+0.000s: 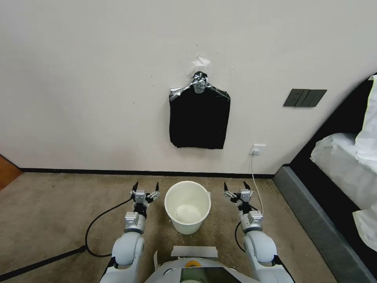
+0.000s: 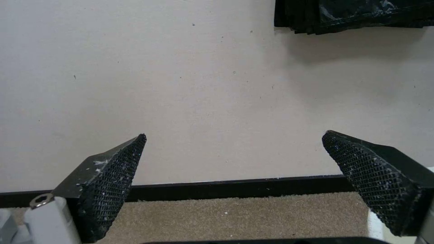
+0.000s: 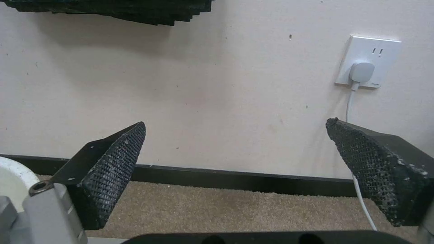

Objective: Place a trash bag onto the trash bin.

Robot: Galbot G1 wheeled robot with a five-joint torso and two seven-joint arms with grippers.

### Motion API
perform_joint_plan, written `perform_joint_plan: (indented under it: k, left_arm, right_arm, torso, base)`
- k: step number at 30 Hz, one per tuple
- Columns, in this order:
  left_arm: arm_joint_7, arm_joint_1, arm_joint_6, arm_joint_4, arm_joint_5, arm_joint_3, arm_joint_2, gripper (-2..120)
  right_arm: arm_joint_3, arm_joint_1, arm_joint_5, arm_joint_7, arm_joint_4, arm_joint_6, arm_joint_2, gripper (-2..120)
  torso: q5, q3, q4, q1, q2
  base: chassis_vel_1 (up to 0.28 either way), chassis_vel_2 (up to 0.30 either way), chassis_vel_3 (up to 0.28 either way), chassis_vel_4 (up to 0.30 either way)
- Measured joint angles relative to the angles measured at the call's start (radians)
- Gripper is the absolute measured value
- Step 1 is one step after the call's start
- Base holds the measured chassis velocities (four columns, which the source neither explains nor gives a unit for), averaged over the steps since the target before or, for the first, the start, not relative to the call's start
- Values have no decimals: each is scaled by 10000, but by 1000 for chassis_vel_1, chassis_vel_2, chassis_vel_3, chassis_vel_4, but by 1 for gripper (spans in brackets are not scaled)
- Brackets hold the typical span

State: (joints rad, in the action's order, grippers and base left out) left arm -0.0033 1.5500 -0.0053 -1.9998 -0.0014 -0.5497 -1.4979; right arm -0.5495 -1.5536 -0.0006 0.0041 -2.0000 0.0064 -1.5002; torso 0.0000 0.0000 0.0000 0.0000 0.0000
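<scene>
The trash bin (image 1: pixel 187 225), a small round cream-white bucket, stands upright and empty on the carpet close to the wall; its rim also edges into the right wrist view (image 3: pixel 11 173). The trash bags are in view. On the wall above the bin hangs a flat black bundle of bags (image 1: pixel 199 122), gathered to a point at a hook; its lower edge appears in both wrist views (image 2: pixel 352 15) (image 3: pixel 117 10). My left gripper (image 1: pixel 146 185) (image 2: pixel 235 134) is open just left of the bin. My right gripper (image 1: pixel 235 184) (image 3: pixel 237 122) is open just right of it. Both point at the wall and hold nothing.
A white wall outlet (image 1: pixel 258 149) (image 3: pixel 367 61) with a plugged cord sits right of the bin, the cord trailing past my right arm. A dark bed frame with white bedding (image 1: pixel 345 157) fills the right side. A black cable (image 1: pixel 94 228) loops on the carpet left.
</scene>
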Motion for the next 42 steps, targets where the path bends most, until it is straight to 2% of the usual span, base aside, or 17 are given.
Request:
perform_joint_plan:
  k: [4, 5, 6, 7, 9, 10, 11, 13, 24, 28, 30, 32, 35, 36, 39, 40, 42]
  left_arm:
    - [-141, 24, -298, 39, -103, 25, 76, 100]
    - [-443, 74, -950, 127, -327, 79, 233, 100]
    - [-443, 74, -950, 127, -327, 79, 233, 100]
    - [-680, 114, -1472, 198, -501, 121, 355, 100]
    - [-680, 114, -1472, 198, -501, 121, 355, 100]
    - [-1099, 190, -2389, 329, -825, 199, 573, 100]
    - [-1099, 190, -2389, 329, -825, 199, 573, 100]
    - [-982, 442, -3235, 436, -987, 460, 829, 100]
    - [-644, 613, -3394, 464, -1045, 832, 1038, 100]
    - [-563, 730, -3344, 319, -1200, 629, 1177, 100]
    - [-563, 730, -3344, 319, -1200, 629, 1177, 100]
    - [-487, 1018, -3362, 181, -1237, 387, 1211, 100]
    - [-487, 1018, -3362, 181, -1237, 387, 1211, 100]
    - [-451, 1192, -3432, 139, -1241, 203, 1162, 100]
    - [-451, 1192, -3432, 139, -1241, 203, 1162, 100]
    - [-433, 1382, -3486, 2, -1241, -9, 1052, 100]
    - [-433, 1519, -3511, -175, -1240, -198, 918, 100]
  right_arm:
    - [23, -119, -59, 148, 3, 326, -11, 100]
    - [105, -429, -204, 464, 24, 1026, -57, 100]
    - [105, -429, -204, 464, 24, 1026, -57, 100]
    - [173, -673, -334, 737, 40, 1627, -94, 100]
    - [173, -673, -334, 737, 40, 1627, -94, 100]
    - [267, -1011, -453, 1058, 30, 2363, -143, 100]
    - [267, -1011, -453, 1058, 30, 2363, -143, 100]
    - [293, -1262, -357, 1132, -205, 2648, -165, 100]
    - [366, -1268, 66, 1132, -365, 2602, 51, 100]
    - [972, -549, 1505, 1131, -524, 2066, 885, 100]
    - [972, -549, 1505, 1131, -524, 2066, 885, 100]
    - [1619, 603, 3171, 1132, -447, 1534, 1791, 100]
    - [1619, 603, 3171, 1132, -447, 1534, 1791, 100]
    - [2145, 1638, 4416, 1146, -279, 1132, 2420, 100]
    - [2145, 1638, 4416, 1146, -279, 1132, 2420, 100]
    - [2853, 3207, 5834, 1401, -129, 559, 3000, 100]
    - [3483, 4806, 7252, 1790, 50, 110, 3271, 100]
  torso:
    - [-1, 0, 3, 1, 0]
    - [0, 0, -1, 0, 0]
    - [0, 0, -1, 0, 0]
    - [0, 0, -1, 0, 0]
    - [0, 0, -1, 0, 0]
    - [1, 0, -1, 0, 0]
    - [1, 0, -1, 0, 0]
    - [-2, 0, -1, 0, 0]
    - [0, 0, 0, 0, 0]
    - [0, 0, 0, 0, 0]
    - [0, 0, 0, 0, 0]
    - [0, 0, 2, 0, 0]
    - [0, 0, 2, 0, 0]
    - [1, 0, -1, 0, 0]
    - [1, 0, -1, 0, 0]
    - [3, 1, -1, 1, -1]
    - [-2, 1, 6, 0, 0]
  base:
    - [0, 0, 0, 0]
    - [0, 0, 0, 0]
    - [0, 0, 0, 0]
    - [0, 0, 0, 0]
    - [0, 0, 0, 0]
    - [0, 0, 0, 0]
    - [0, 0, 0, 0]
    - [0, 0, 0, 0]
    - [0, 0, 0, 0]
    - [0, 0, 0, 0]
    - [0, 0, 0, 0]
    - [0, 0, 0, 0]
    - [0, 0, 0, 0]
    - [0, 0, 0, 0]
    - [0, 0, 0, 0]
    - [0, 0, 0, 0]
    - [0, 0, 0, 0]
